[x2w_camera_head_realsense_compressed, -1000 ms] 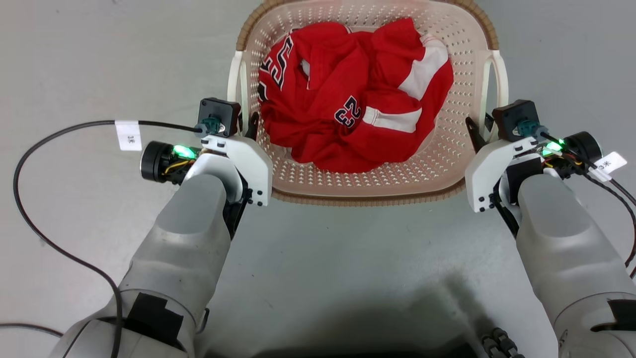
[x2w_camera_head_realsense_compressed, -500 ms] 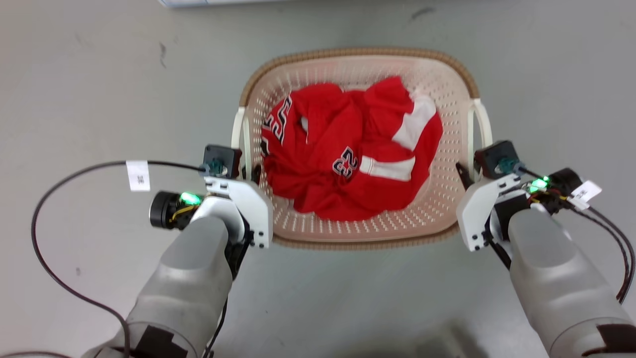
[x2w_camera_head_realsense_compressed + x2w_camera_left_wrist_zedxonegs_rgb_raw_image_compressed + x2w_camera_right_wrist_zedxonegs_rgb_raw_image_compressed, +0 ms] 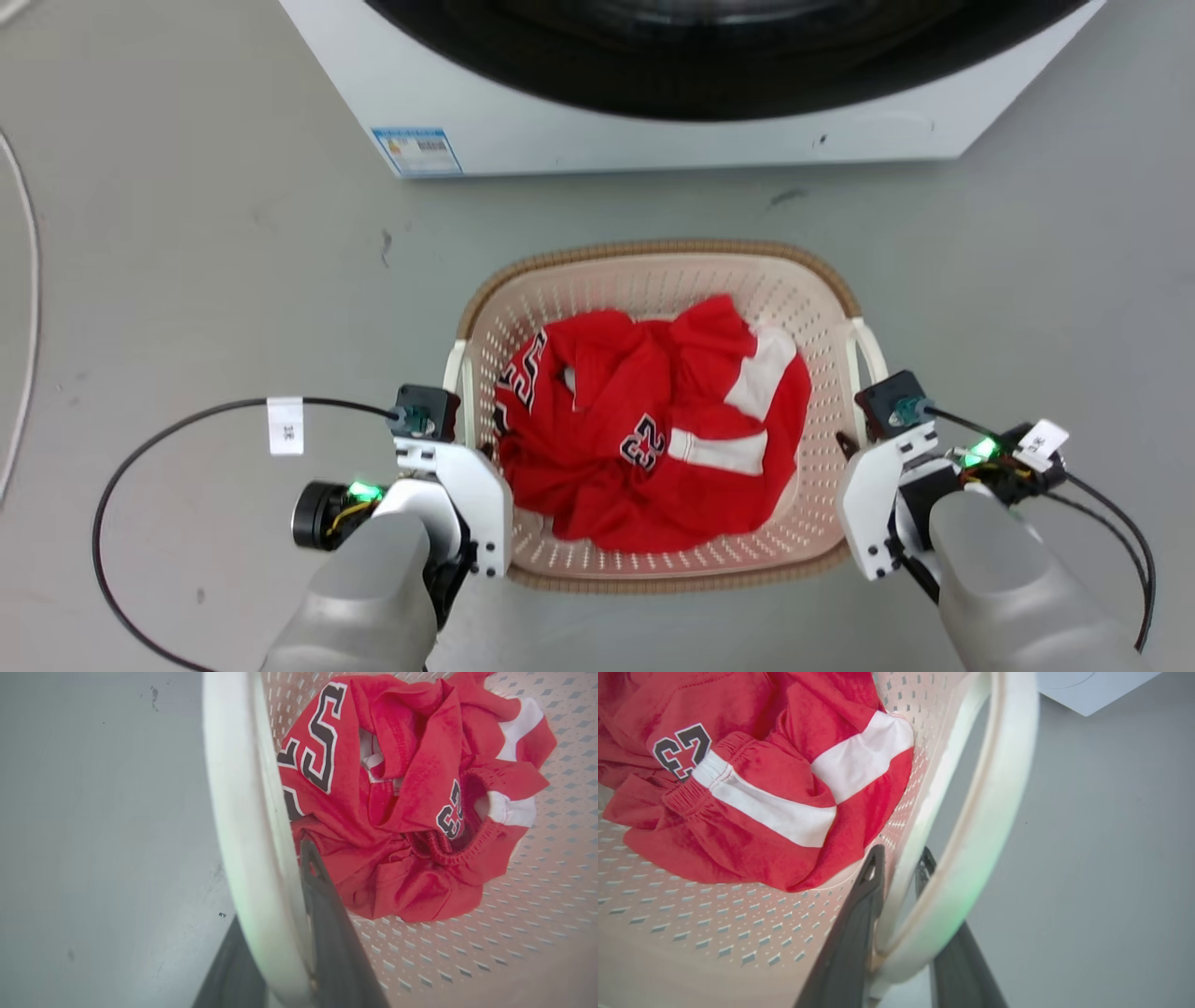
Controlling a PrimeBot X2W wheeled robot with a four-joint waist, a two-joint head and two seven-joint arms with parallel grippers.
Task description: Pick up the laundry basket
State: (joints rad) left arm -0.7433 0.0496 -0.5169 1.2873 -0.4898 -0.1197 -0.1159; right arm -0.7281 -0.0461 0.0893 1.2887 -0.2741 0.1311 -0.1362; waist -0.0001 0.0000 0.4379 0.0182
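Note:
The laundry basket (image 3: 653,252), cream perforated plastic with a brown woven-look rim, sits between my two arms and holds a crumpled red jersey (image 3: 653,439). My left gripper (image 3: 474,446) is shut on the basket's left side, its dark fingers pinching the white handle (image 3: 243,812) where my left gripper (image 3: 275,896) shows close up. On the other side my right gripper (image 3: 845,446) is shut likewise, and the right wrist view shows my right gripper (image 3: 902,858) with one finger inside the wall and one outside, by the white handle (image 3: 994,812).
A white washing machine (image 3: 653,131) with a dark round door stands just beyond the basket. Grey floor (image 3: 187,233) lies all around. A black cable (image 3: 121,485) loops from my left wrist, and another trails off my right wrist (image 3: 1120,541).
The head camera has moved: the whole picture slid down and the washing machine came into view at the top. Both grippers keep the same hold on the basket's sides.

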